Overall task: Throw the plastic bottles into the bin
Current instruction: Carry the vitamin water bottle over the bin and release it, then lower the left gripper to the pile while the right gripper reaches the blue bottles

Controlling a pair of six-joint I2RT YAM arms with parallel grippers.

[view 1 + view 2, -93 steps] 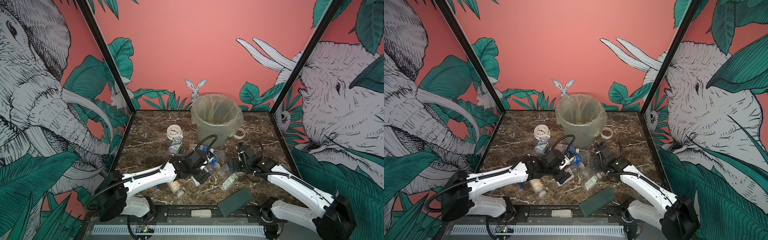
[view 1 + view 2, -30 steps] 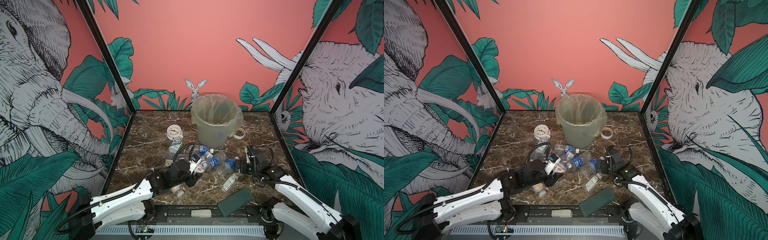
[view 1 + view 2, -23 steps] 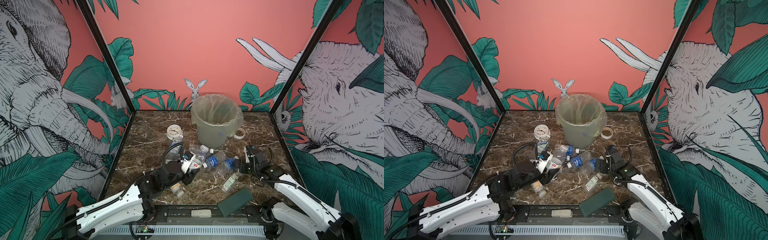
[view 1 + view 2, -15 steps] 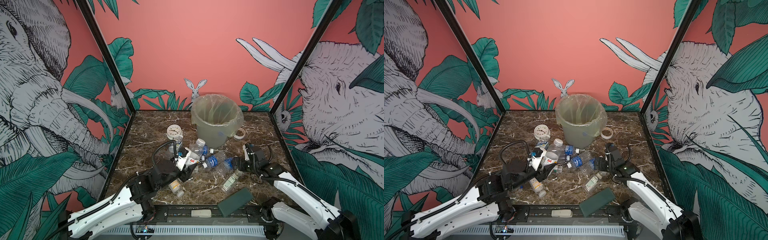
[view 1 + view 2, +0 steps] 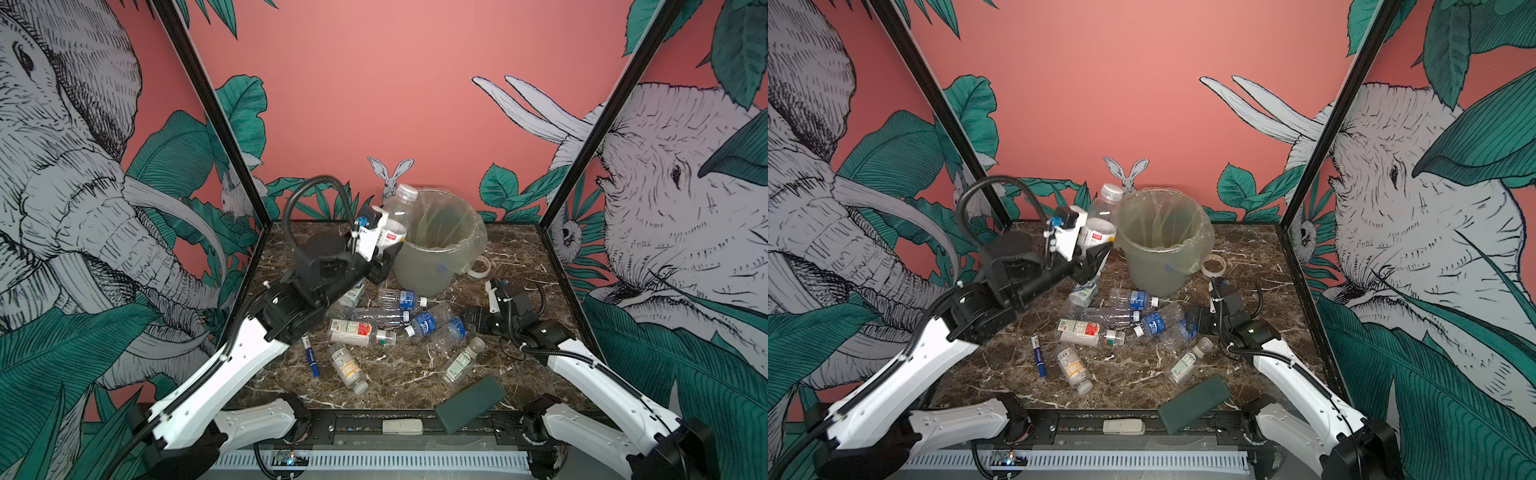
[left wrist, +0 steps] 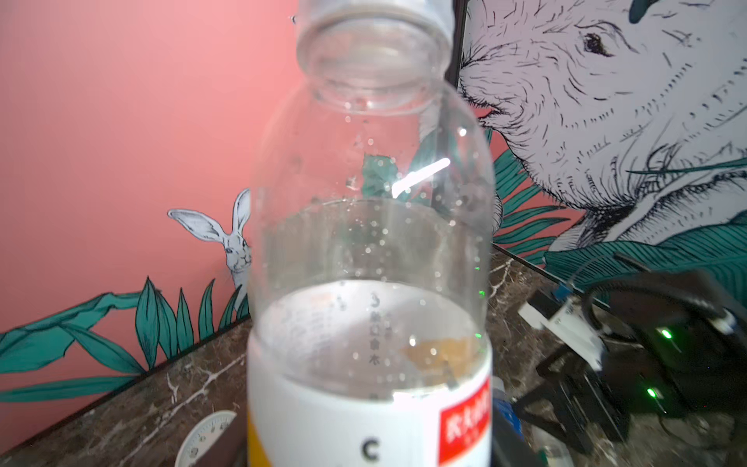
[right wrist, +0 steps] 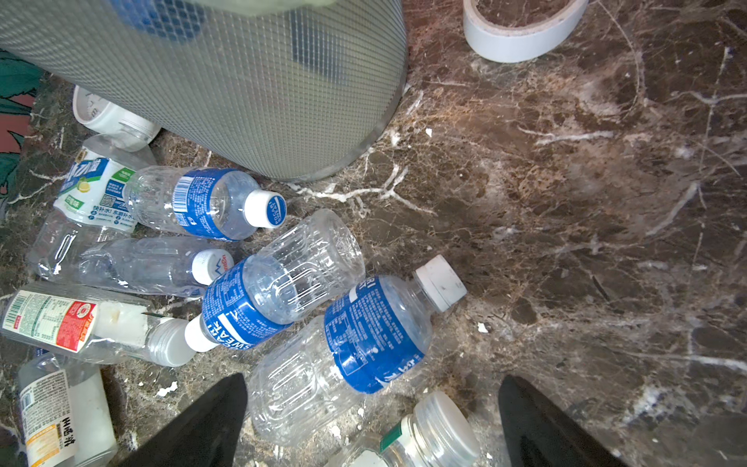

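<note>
The left hand [image 5: 384, 249] grips a clear, upright bottle [image 5: 398, 212], white-labelled with a red patch, just left of the bin [image 5: 432, 266] rim. More bottles [image 5: 428, 322], clear and mostly blue-labelled, lie heaped on the counter [image 5: 415, 374] nearer. The right hand [image 5: 473, 319] gapes wide beside them.

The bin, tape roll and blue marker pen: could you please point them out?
bin [image 5: 419, 274], in a top view, on its outer wall.
tape roll [image 7: 521, 46], in the right wrist view, on its white outer side.
blue marker pen [image 5: 1038, 355], in a top view, mid-barrel.
</note>
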